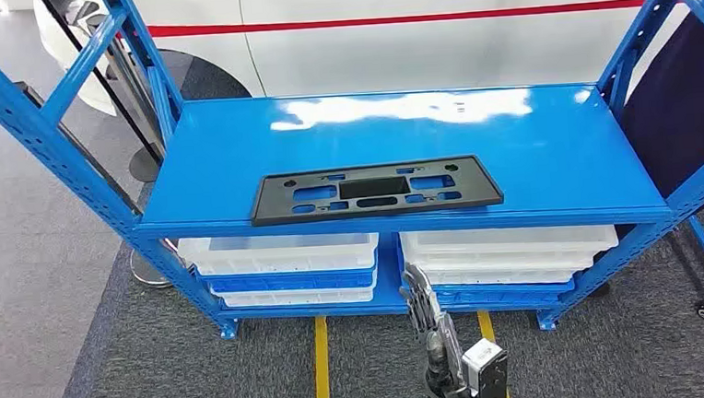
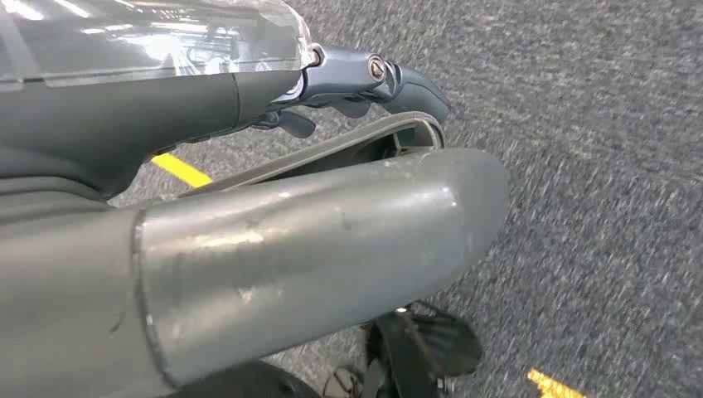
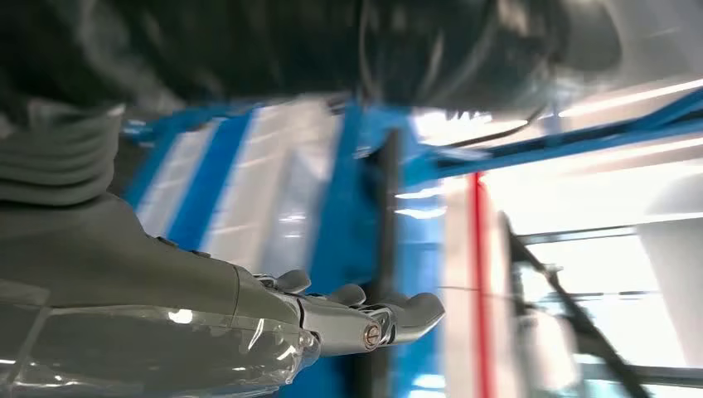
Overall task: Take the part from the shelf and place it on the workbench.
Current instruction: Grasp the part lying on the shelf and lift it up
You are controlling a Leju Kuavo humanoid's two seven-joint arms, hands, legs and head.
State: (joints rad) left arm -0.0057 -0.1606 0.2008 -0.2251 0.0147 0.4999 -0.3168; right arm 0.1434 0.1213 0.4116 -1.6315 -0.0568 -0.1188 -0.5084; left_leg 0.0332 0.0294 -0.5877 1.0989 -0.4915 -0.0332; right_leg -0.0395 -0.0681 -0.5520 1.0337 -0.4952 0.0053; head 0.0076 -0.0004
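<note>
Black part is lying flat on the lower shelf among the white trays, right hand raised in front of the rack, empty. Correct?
Not quite. The black part lies flat on the upper blue shelf, near its front edge; the white trays sit on the level below. The head view shows this. The rest holds: the right hand is raised in front of the rack, holding nothing.

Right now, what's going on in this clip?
A humanoid robot faces a blue metal shelf. The flat black rectangular plastic part with cut-outs lies untouched near the front edge of the upper shelf board. The right hand is raised in front of the lower level, below the part, holding nothing, fingers extended. The left hand hangs over the grey carpet, also holding nothing. White plastic trays are stacked underneath. Nothing has been picked up yet.
</note>
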